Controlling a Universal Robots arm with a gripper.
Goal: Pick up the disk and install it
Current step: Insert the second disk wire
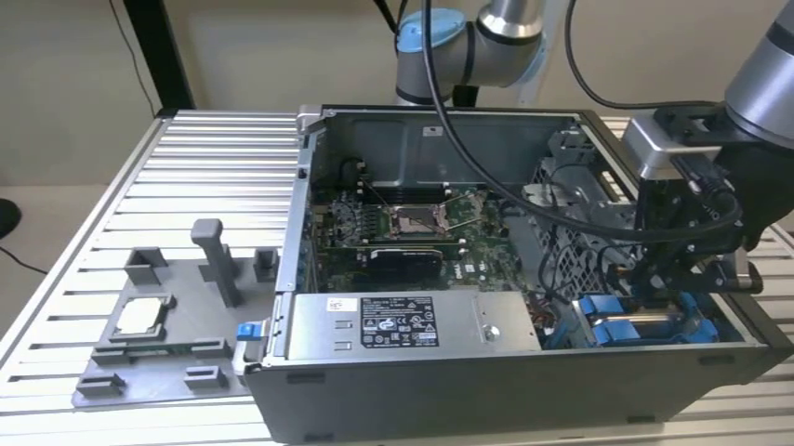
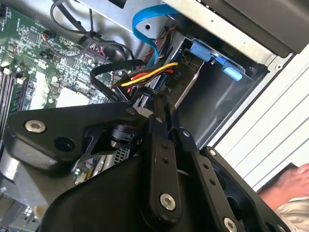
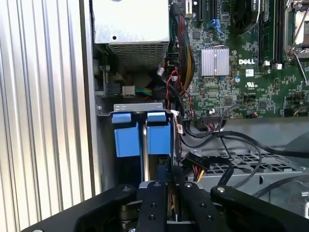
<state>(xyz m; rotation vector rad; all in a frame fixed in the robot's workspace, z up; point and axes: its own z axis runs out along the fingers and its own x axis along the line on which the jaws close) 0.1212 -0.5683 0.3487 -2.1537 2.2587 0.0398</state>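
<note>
Blue bracket tabs give the disk (image 3: pixel 143 133) away: it sits on edge in the drive bay at the corner of the open computer case (image 1: pixel 694 376), right in front of the claw (image 3: pixel 166 176) in the first wrist view, with two blue tabs side by side and a silver strip between them. In the exterior view the same blue pieces (image 1: pixel 627 321) show just under the claw (image 1: pixel 676 283), which hangs low inside the case. The black fingers (image 3: pixel 161 175) look drawn close together, though whether they actually grip anything I can't tell. Beside the claw runs a bundle of yellow, red and black cables (image 2: pixel 147 72). Further off are the motherboard (image 3: pixel 241 72), the grey power supply (image 1: pixel 410 321) and, outside the case, a grey parts tray (image 1: pixel 167 358).
</note>
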